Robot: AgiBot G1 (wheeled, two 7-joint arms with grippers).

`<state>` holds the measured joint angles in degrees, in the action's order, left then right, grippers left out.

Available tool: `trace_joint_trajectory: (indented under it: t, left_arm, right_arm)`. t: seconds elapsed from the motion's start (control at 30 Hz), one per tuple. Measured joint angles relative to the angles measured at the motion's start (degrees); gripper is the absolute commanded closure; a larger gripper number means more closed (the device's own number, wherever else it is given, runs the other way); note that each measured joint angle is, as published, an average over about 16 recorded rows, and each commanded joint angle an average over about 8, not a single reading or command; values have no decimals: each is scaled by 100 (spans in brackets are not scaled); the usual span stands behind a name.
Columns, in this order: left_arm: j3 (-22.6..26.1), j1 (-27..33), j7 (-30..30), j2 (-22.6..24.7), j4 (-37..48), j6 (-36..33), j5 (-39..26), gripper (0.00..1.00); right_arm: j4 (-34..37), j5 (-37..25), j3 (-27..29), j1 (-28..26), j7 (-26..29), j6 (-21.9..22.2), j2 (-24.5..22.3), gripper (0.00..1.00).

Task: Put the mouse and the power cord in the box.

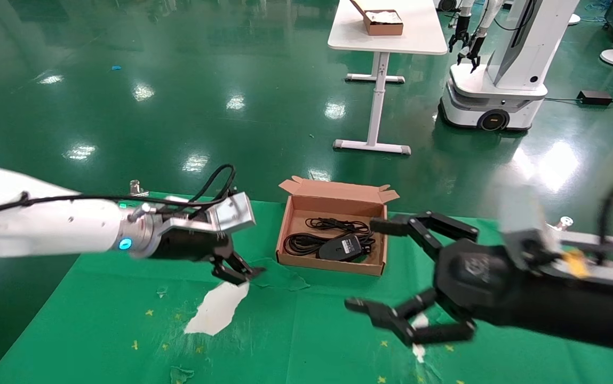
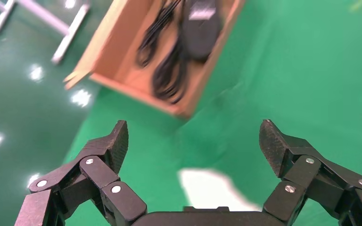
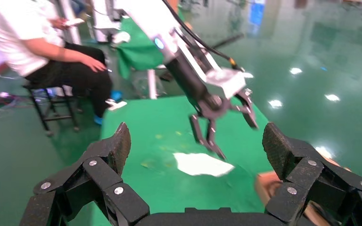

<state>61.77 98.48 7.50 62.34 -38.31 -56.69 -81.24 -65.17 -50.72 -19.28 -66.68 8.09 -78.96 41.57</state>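
The brown cardboard box (image 1: 285, 226) stands on the green table cover, flaps open. Inside lies the black mouse (image 1: 341, 248), white label up, beside coils of black cord (image 1: 301, 242); which strands are the power cord and which the mouse cable I cannot tell. From the left wrist, the box (image 2: 122, 70) holds the mouse (image 2: 200, 28) and cord (image 2: 169, 77). My left gripper (image 1: 237, 272) (image 2: 193, 127) hovers open and empty left of the box, above a white patch. My right gripper (image 1: 365, 265) (image 3: 195, 132) hangs open and empty just right of the box.
A white torn patch (image 1: 218, 306) shows in the green cover (image 1: 98, 320). Beyond the table stand a white desk (image 1: 391, 37) with a small brown box (image 1: 383, 21) and another robot (image 1: 503, 69). A seated person (image 3: 52, 52) appears in the right wrist view.
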Motion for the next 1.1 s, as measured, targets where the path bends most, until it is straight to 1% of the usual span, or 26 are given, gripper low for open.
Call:
trace_joint_trajectory:
  t: [0.2, 0.43, 0.87, 1.1]
  left_arm:
    - [-683, -551, 48, -408, -526, -433, 588, 0]
    - [-1478, -1193, 105, -883, -1140, -937, 1272, 0]
    - [-2957, -2386, 210, -1766, -2280, -1875, 2545, 0]
    - [-3355, -2707, 238, -2004, -2587, -2127, 2888, 0]
  right_arm:
    - [-486, 513, 188, 296, 154, -390, -379, 0]
    - [-790, 837, 305, 481, 249, -636, -618, 0]
    - [-835, 890, 317, 507, 261, -674, -656, 0]
    - [-835, 892, 316, 507, 260, -673, -657, 0]
